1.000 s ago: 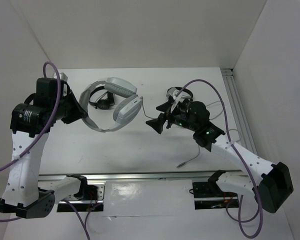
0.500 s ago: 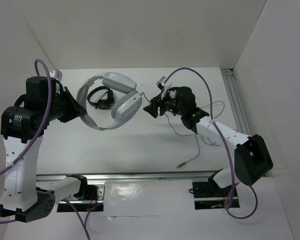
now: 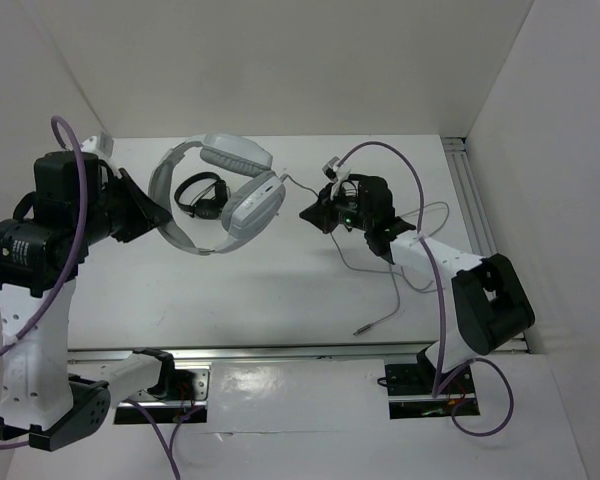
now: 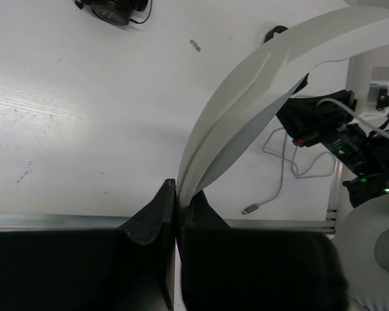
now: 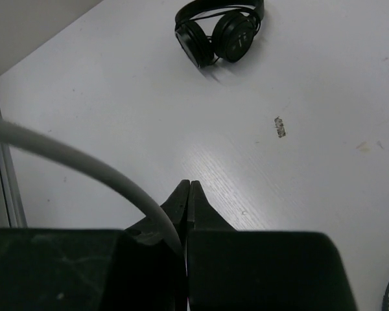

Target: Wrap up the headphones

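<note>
1. top external: the left gripper (image 3: 148,213) is clenched on the wide band of the headphones (image 3: 242,200). they hang in the air over the far left of the table (image 3: 270,290), earcups toward the middle. a small black headset (image 3: 202,193) lies on the table, seen through the band's loop. the right gripper (image 3: 310,213) sits just right of the lower earcup. the thin cable (image 3: 378,319) runs from that earcup to it, then loops across the table to a plug near the front rail. how the right jaws stand cannot be told from up here.
2. left wrist: this view shows the grip itself. the left gripper (image 4: 176,188) has its jaws pressed onto the edge of the band, which arcs up and to the right. one padded earcup (image 4: 369,249) fills the lower right corner, and the cable's loops lie on the table beyond.
3. right wrist: only the cable (image 5: 58,154) of the headphones shows. it curves in from the left and disappears into the seam of the right gripper (image 5: 188,188), whose fingertips meet, pinching it. a small black headset (image 5: 220,29) lies on the table ahead.
</note>
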